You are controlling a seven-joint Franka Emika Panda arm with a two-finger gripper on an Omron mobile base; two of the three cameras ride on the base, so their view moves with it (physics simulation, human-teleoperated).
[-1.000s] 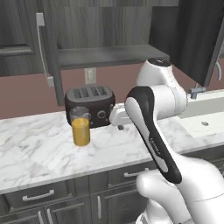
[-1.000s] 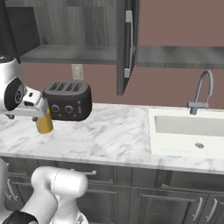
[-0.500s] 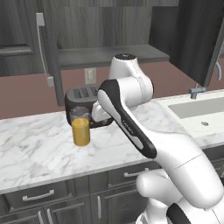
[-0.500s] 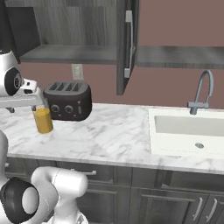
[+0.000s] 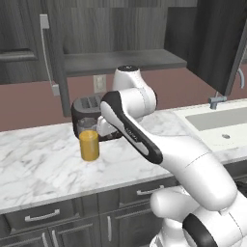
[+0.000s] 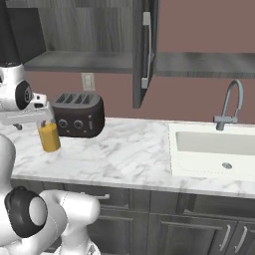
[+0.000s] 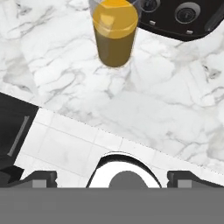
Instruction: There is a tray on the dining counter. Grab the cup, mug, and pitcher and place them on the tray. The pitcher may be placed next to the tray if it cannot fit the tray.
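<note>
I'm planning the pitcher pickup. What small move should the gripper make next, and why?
Probably ease the open gripper forward toward the pitcher. In the hand view the pitcher stands upright, well ahead of the fingertips beside the toaster, nothing between the jaws.

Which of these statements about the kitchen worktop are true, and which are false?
1. The pitcher stands upright on the marble worktop. True.
2. The pitcher is empty. False: amber liquid fills most of it.
3. A black toaster stands just behind the pitcher. True.
4. The gripper is shut on the pitcher. False: it is open, and in the hand view the pitcher stands well ahead of the fingertips.
5. The faucet stands at the back of the sink. True.
</note>
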